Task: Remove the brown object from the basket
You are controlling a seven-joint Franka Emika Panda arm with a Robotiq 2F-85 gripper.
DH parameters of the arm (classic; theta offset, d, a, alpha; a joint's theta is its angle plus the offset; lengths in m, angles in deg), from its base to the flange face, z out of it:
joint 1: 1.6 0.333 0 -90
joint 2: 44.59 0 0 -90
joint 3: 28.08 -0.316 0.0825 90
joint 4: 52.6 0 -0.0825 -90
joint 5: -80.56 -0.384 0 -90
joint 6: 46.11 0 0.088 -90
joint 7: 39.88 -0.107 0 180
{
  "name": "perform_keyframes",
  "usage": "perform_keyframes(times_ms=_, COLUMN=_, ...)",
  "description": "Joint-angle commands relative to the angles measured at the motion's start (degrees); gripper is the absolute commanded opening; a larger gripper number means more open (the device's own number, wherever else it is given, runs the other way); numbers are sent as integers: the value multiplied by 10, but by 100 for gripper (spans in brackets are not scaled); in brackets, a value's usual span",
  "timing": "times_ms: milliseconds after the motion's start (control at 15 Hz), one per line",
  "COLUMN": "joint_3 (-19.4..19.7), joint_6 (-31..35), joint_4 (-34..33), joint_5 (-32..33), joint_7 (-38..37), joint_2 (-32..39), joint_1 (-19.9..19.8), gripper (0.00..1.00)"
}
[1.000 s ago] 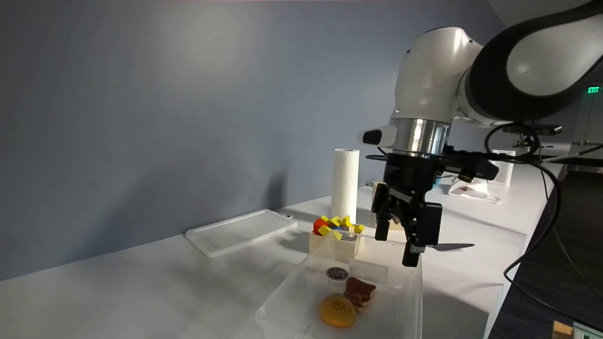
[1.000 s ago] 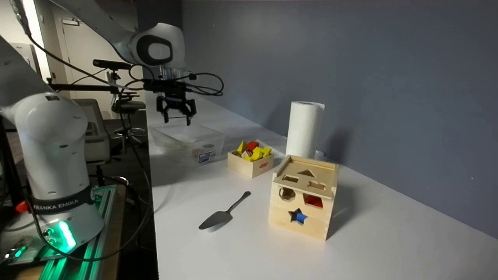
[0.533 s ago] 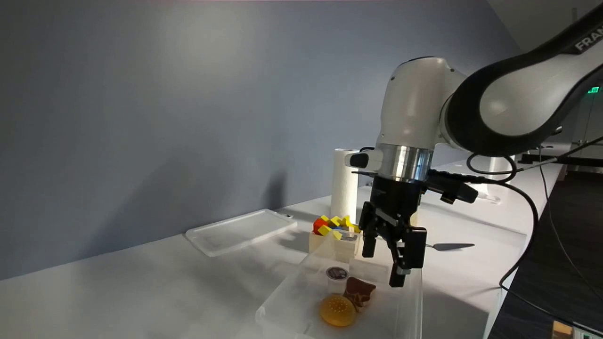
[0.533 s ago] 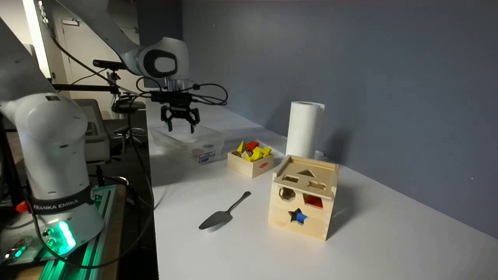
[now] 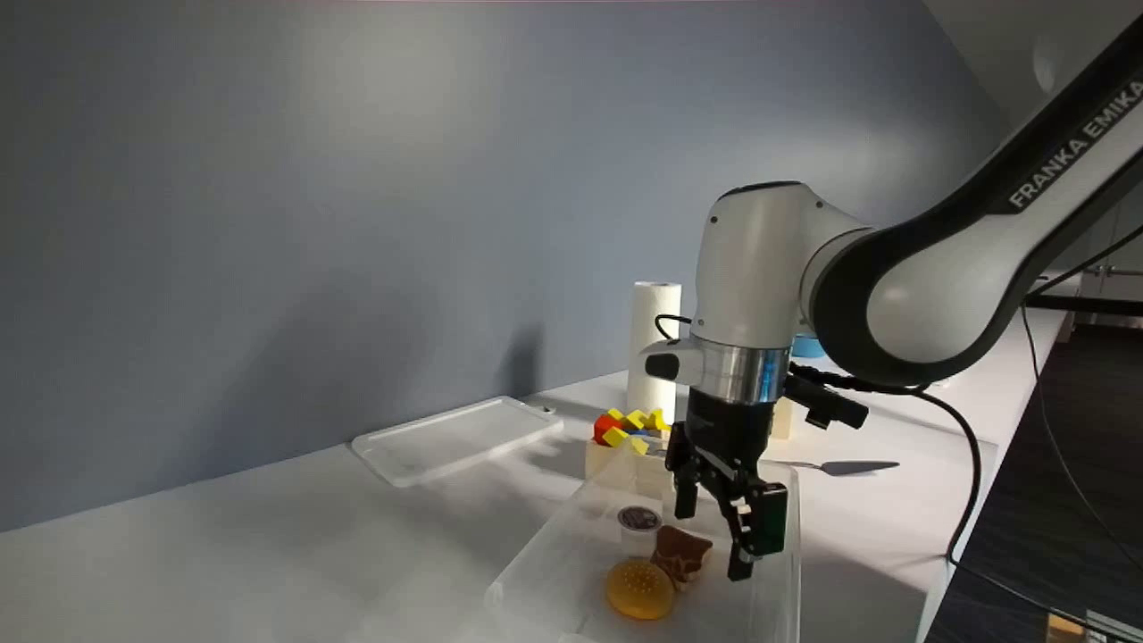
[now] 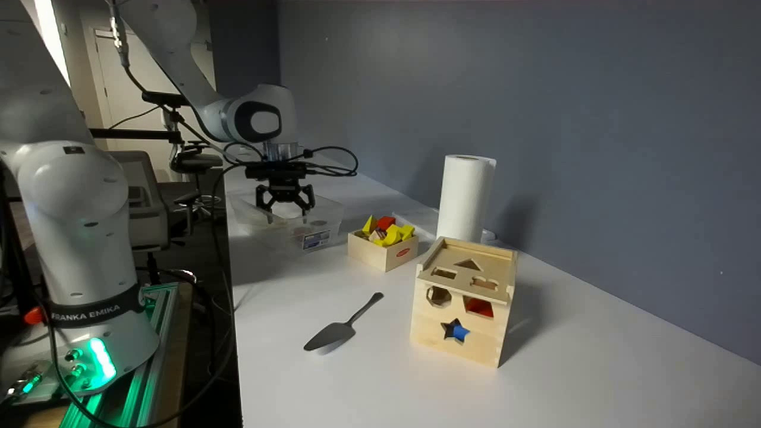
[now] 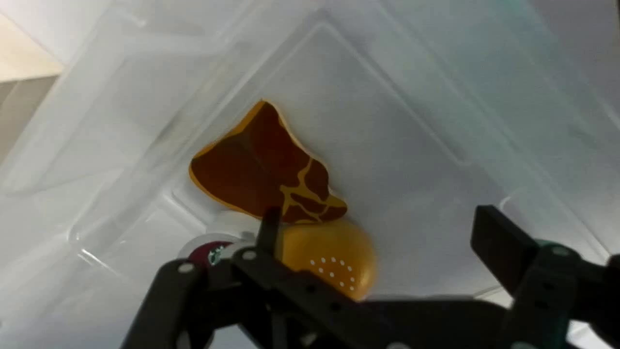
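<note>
The brown object is a flat, steak-shaped piece with yellow streaks (image 7: 256, 169), lying in the clear plastic basket (image 7: 407, 155). It also shows in an exterior view (image 5: 683, 549), touching or very near an orange-yellow bun (image 5: 639, 589) and a small white cup with a dark lid (image 5: 639, 533). The basket shows in both exterior views (image 5: 563, 580) (image 6: 250, 229). My gripper (image 5: 713, 540) is open and empty, fingers pointing down over the basket. In the wrist view the gripper (image 7: 379, 223) spans bun and bare floor; the brown object lies up and left of this gap.
A wooden box of coloured blocks (image 6: 383, 255) stands close beside the basket. A paper towel roll (image 6: 467, 199), a wooden shape sorter (image 6: 434, 333) and a cake server (image 6: 333, 334) stand or lie on the table. A white lid (image 5: 460, 439) lies near the wall.
My gripper has come down and shifted toward the brown object, from above the basket's rim to about rim height or lower. It stays open. The objects in the basket have not moved.
</note>
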Motion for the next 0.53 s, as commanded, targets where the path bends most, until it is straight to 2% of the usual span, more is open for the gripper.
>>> perform_keyframes(times_ms=0, joint_3=-11, joint_6=54, joint_4=-8, joint_5=37, joint_7=23, joint_2=45, joint_1=-28, gripper=100)
perform_keyframes(times_ms=67, joint_3=-12, joint_6=24, joint_4=-1, joint_5=11, joint_7=15, joint_2=19, joint_1=-20, gripper=100)
perform_keyframes(times_ms=467, joint_3=-15, joint_6=47, joint_4=-5, joint_5=29, joint_7=22, joint_2=44, joint_1=-32, gripper=100)
